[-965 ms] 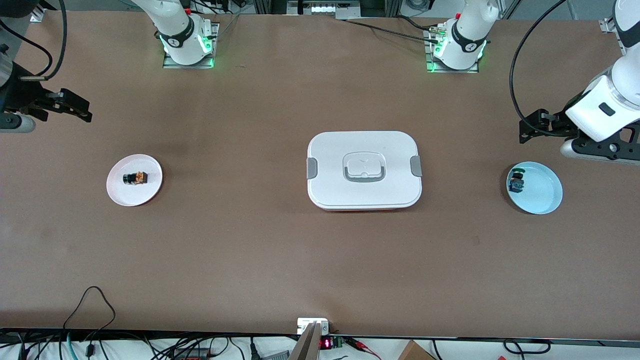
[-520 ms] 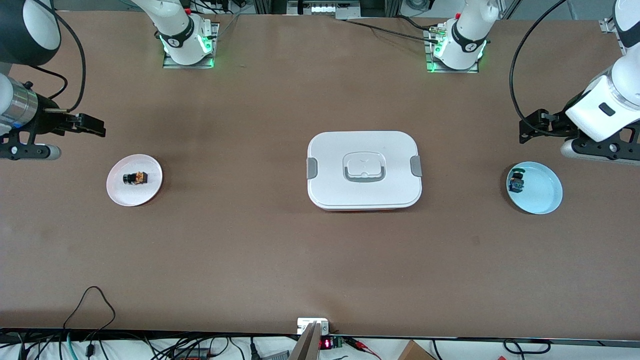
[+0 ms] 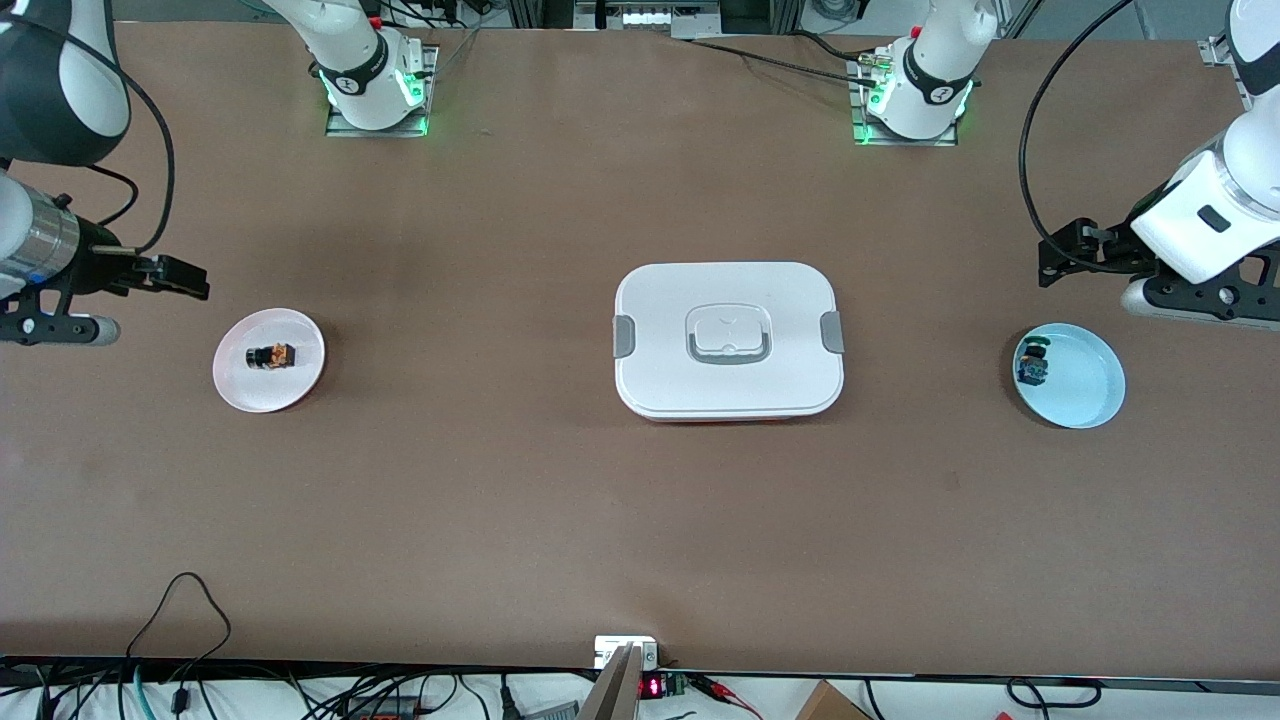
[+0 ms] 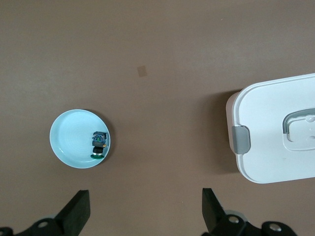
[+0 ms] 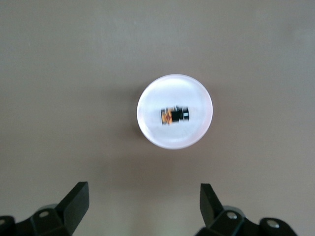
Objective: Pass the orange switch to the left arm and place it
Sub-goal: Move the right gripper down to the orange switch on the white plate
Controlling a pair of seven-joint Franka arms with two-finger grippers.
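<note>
The orange switch [image 3: 271,355] lies on a small pink-white plate [image 3: 300,375] toward the right arm's end of the table; it also shows in the right wrist view [image 5: 175,115]. My right gripper [image 3: 178,277] is open and empty, up in the air over bare table beside that plate; its open jaws show in the right wrist view [image 5: 143,196]. The white box [image 3: 728,340] stands mid-table. My left gripper [image 3: 1062,250] is open and empty, waiting over the table by the light blue plate [image 3: 1085,385].
A small blue-and-green component [image 3: 1032,365] lies on the light blue plate [image 4: 69,142] toward the left arm's end. The box's clip end shows in the left wrist view [image 4: 275,132]. Cables and a small display [image 3: 650,688] lie along the table's near edge.
My right arm swung in toward the pink plate, moving its gripper closer to the plate between one second ago and half a second ago; it is still moving closer now. The left arm stayed still.
</note>
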